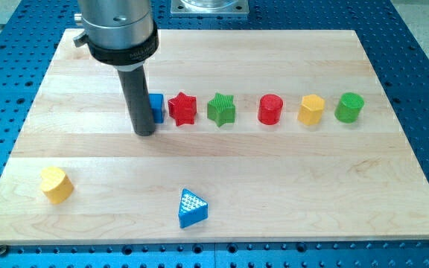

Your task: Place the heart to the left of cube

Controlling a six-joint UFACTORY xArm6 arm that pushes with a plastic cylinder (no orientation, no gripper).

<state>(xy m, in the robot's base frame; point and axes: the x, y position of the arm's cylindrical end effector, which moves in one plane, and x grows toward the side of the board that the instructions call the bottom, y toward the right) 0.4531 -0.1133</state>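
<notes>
The blue cube (156, 107) sits in a row of blocks across the board's middle, partly hidden behind my rod. My tip (145, 132) rests on the board touching or just at the cube's left front side. The yellow heart (56, 184) lies far off at the view's lower left, well below and left of the tip and the cube.
Right of the cube in the row stand a red star (182, 109), a green star (220, 109), a red cylinder (270, 109), a yellow hexagonal block (311, 109) and a green cylinder (348, 107). A blue triangle (191, 208) lies near the bottom middle. The wooden board (274, 186) lies on a blue perforated table.
</notes>
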